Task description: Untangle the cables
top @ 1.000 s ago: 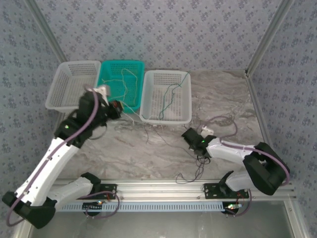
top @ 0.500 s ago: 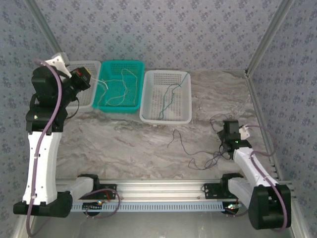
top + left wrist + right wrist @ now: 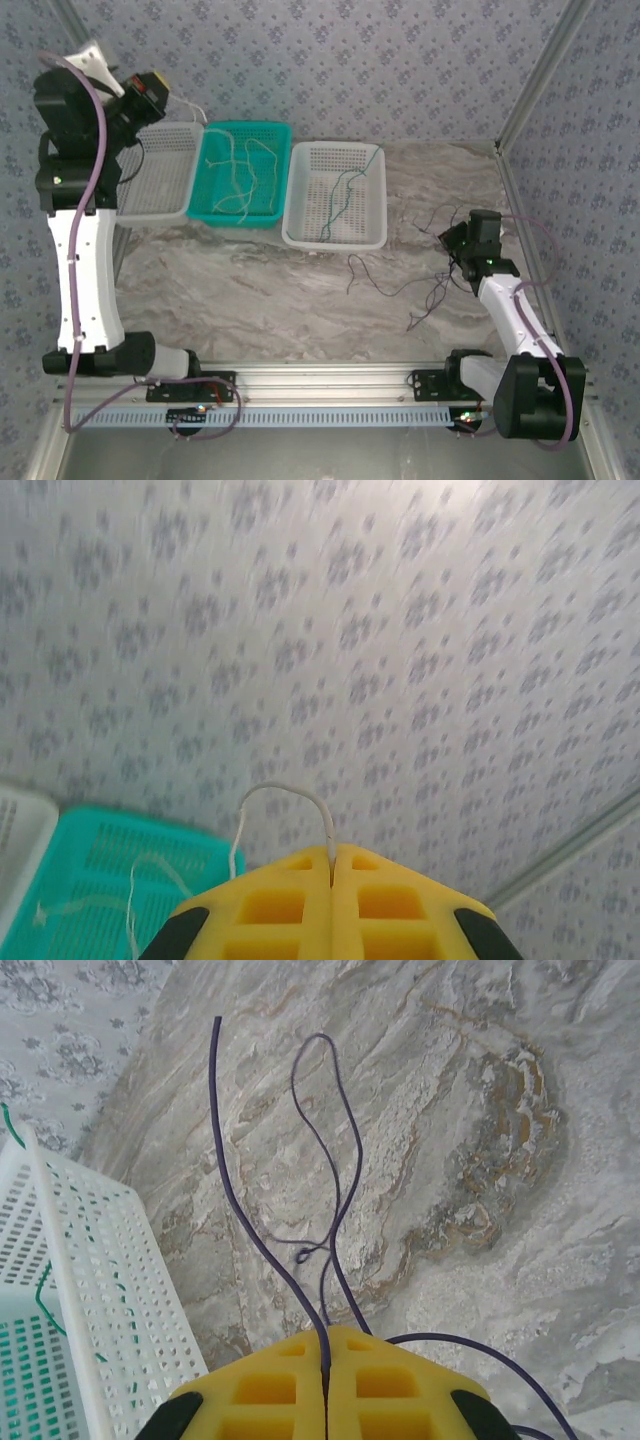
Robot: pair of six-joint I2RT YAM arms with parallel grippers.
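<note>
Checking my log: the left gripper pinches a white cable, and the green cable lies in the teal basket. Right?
No: the top view shows the green cable in the right-hand white basket. The left gripper does pinch a white cable.

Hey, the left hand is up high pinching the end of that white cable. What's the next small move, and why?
Probably bring the left hand across and down toward the teal plastic basket, ready to let go. Its fingers are closed on one end of the thin whitish cable, the rest of that cable lies inside the basket, and it looks clear of the dark grey cable.
</note>
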